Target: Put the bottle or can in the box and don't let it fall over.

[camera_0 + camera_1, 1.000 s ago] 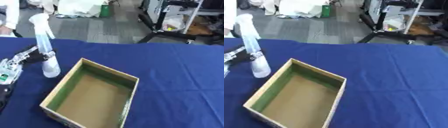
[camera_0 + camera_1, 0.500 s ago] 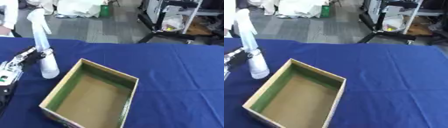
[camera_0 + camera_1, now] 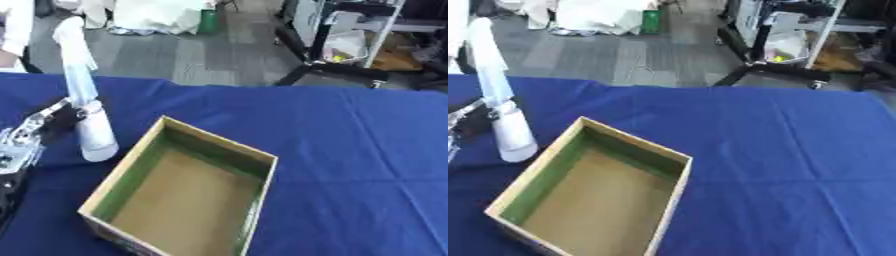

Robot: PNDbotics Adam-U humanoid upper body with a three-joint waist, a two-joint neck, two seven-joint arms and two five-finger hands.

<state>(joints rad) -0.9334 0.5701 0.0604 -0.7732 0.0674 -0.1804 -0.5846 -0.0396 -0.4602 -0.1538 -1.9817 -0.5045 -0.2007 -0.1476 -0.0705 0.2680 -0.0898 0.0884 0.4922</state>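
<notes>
now the left robot hand (image 3: pixel 39 131) grasps the upright spray bottle (image 3: pixel 87 115) just beside the open box (image 3: pixel 184 190).

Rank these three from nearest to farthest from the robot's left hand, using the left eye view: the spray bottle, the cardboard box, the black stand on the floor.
1. Spray bottle: right beside the left hand.
2. Cardboard box: on the table, to the hand's right.
3. Black stand: on the floor beyond the table, upper right.

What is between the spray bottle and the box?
Only a thin strip of bare blue cloth. The left eye view shows the bottle standing just left of the box, apart from its near wall, with the left hand at the bottle's left side.
</notes>
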